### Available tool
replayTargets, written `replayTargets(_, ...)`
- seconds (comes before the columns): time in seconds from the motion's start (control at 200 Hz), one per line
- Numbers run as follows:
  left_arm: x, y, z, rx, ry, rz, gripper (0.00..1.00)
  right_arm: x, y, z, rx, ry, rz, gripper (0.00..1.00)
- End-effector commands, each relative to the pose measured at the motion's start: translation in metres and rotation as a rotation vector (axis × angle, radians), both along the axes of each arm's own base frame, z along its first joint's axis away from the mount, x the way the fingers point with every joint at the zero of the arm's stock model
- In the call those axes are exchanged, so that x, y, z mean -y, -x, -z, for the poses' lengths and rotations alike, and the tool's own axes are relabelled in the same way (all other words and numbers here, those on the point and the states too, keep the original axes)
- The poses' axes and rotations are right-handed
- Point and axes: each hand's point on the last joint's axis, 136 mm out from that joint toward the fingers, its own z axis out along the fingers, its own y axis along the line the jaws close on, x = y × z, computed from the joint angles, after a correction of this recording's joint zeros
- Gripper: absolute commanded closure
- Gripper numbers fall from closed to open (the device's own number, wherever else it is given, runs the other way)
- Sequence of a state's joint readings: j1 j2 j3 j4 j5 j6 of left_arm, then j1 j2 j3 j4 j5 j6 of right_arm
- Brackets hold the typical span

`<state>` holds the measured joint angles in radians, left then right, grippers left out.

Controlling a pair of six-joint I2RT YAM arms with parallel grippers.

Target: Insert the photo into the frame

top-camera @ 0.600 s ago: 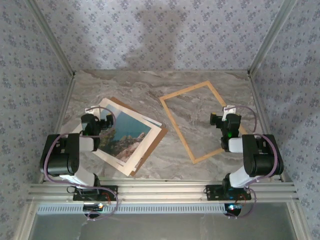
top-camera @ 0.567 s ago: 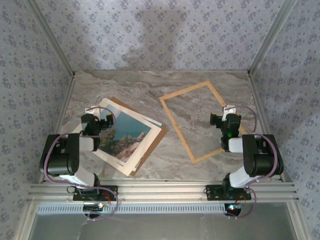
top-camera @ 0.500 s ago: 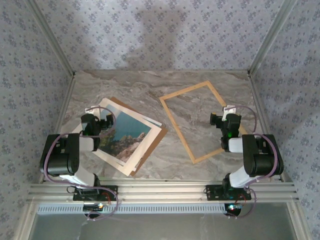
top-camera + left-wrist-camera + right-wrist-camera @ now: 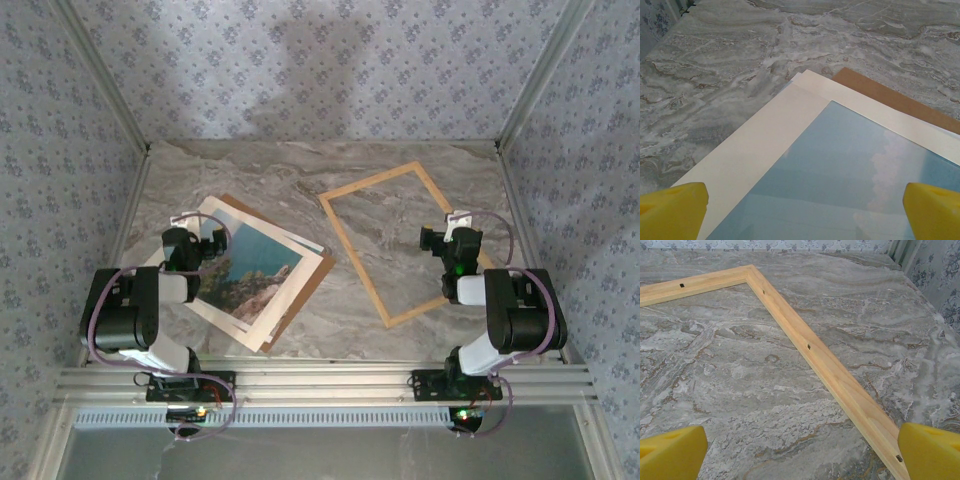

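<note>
left arm [image 4: 135,315] and right arm [image 4: 512,318]: black joint housings, white links, mauve cable loops [image 4: 90,325], yellow finger pads [image 4: 671,210], green LED [image 4: 460,268] on right wrist.

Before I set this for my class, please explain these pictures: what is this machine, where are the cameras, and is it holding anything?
These are two robot arms bolted at the near edge of a marble-look table, each ending in a two-finger claw. One picture looks down from above and behind; the other two come from wrist cameras, where the yellow tips are the claw's own fingers. The left claw hangs open above a seaside photo, which lies with a cream card border on a brown board. The right claw hangs open above an empty wooden frame. Nothing is held.
</note>
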<state>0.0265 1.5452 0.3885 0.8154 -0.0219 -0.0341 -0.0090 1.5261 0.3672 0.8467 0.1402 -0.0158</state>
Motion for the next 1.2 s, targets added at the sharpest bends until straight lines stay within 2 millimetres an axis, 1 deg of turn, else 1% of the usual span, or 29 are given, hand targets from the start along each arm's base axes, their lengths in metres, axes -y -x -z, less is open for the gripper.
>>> replayTargets(0.0,0.001,-0.008,-0.013,0.041,-0.002,0.015,0.00,0.000,-0.003,-0.005,0.025,-0.012,0.000,0.00)
replayTargets(0.335,0.001,-0.007,-0.014,0.042,-0.001,0.014,0.00,0.001,-0.003,-0.005,0.025,-0.012,0.001,0.00)
replayTargets(0.435,-0.002,-0.006,-0.013,0.042,-0.001,-0.006,0.00,0.001,-0.003,-0.005,0.026,-0.012,0.001,0.00)
replayTargets(0.525,-0.004,-0.003,-0.025,0.072,-0.003,-0.023,0.00,0.002,-0.002,-0.008,0.039,-0.006,0.016,0.00)
replayTargets(0.55,-0.005,-0.001,-0.029,0.071,-0.004,-0.024,0.00,0.003,-0.001,-0.011,0.045,-0.003,0.022,0.00)
replayTargets(0.58,-0.006,0.001,-0.039,0.082,-0.003,-0.032,0.00,0.003,0.001,-0.017,0.052,0.000,0.024,0.00)
replayTargets(0.61,-0.008,0.005,-0.042,0.066,0.000,-0.050,0.00,0.004,0.003,-0.023,0.048,0.002,0.031,0.00)
replayTargets(0.63,-0.012,0.006,-0.049,0.071,0.002,-0.074,0.00,0.006,0.004,-0.027,0.043,0.002,0.040,0.00)
replayTargets(0.695,-0.029,0.015,-0.060,0.061,0.028,-0.194,0.00,0.015,0.010,-0.047,0.026,-0.013,0.105,0.00)
replayTargets(0.75,-0.041,0.025,-0.066,0.059,0.099,-0.299,0.00,0.025,0.019,-0.057,-0.002,-0.106,0.193,0.00)
replayTargets(0.78,-0.039,0.029,-0.070,0.060,0.147,-0.306,0.00,0.029,0.024,-0.065,-0.008,-0.144,0.219,0.00)
replayTargets(0.79,-0.037,0.030,-0.068,0.047,0.161,-0.300,0.00,0.030,0.025,-0.067,-0.013,-0.153,0.221,0.00)
replayTargets(0.825,-0.028,0.034,-0.071,0.038,0.215,-0.269,0.00,0.028,0.028,-0.078,-0.006,-0.196,0.214,0.00)
replayTargets(0.86,-0.019,0.039,-0.069,0.014,0.291,-0.252,0.00,0.017,0.028,-0.086,-0.009,-0.244,0.171,0.00)
replayTargets(0.895,-0.010,0.045,-0.069,-0.004,0.382,-0.242,0.00,0.000,0.028,-0.091,-0.022,-0.290,0.097,0.00)
replayTargets(0.95,0.004,0.054,-0.065,-0.038,0.504,-0.222,0.00,-0.033,0.029,-0.099,-0.052,-0.338,-0.017,0.00)
replayTargets(1.02,0.022,0.070,-0.055,-0.103,0.614,-0.201,0.02,-0.079,0.036,-0.099,-0.126,-0.334,-0.138,0.00)
replayTargets(1.07,0.032,0.082,-0.050,-0.150,0.641,-0.191,0.03,-0.115,0.044,-0.096,-0.188,-0.305,-0.239,0.00)
replayTargets(1.115,0.040,0.094,-0.044,-0.206,0.629,-0.179,0.03,-0.145,0.050,-0.094,-0.240,-0.282,-0.314,0.00)
replayTargets(1.195,0.043,0.117,-0.029,-0.313,0.571,-0.209,0.05,-0.202,0.063,-0.084,-0.326,-0.275,-0.459,0.02)
